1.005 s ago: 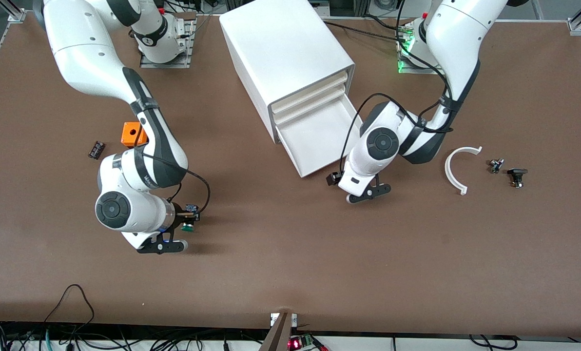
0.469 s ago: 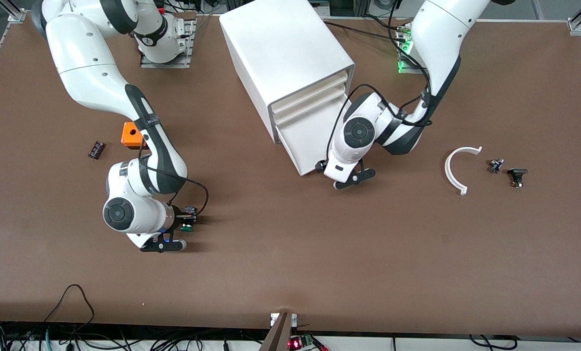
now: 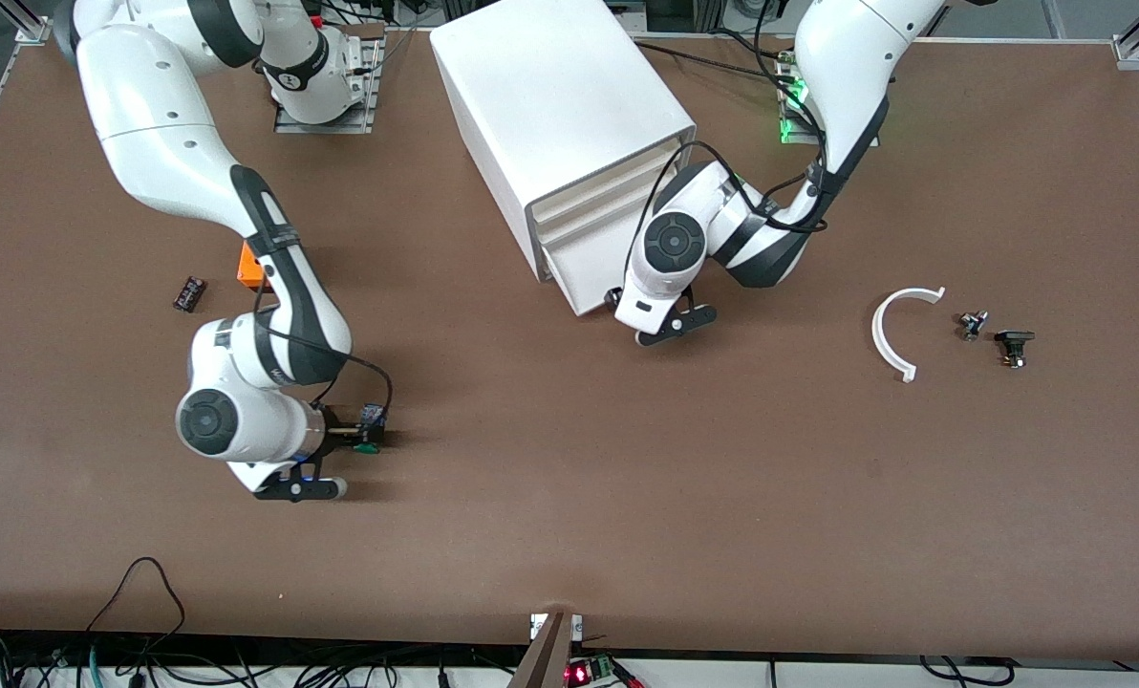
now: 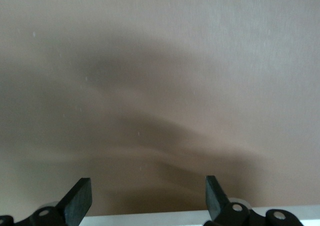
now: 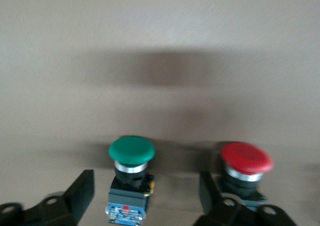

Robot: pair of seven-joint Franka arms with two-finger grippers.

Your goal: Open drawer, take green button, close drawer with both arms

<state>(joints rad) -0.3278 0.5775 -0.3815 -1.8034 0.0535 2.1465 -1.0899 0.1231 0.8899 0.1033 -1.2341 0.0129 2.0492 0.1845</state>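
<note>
The button (image 5: 131, 173) lay on its side on the table (image 3: 569, 535), green cap toward the front and long axis horizontal, toward the right arm's end. The right gripper (image 5: 147, 196) hung low around it, fingers spread clear of its sides. A red-capped button (image 5: 246, 168) lay just beside it. Farther from the camera, the left gripper (image 3: 638, 320), wide open and empty, sat at the front of the bottom drawer (image 3: 589, 258), which stuck partly out of the cabinet (image 3: 550, 105); its contents could not be seen.
</note>
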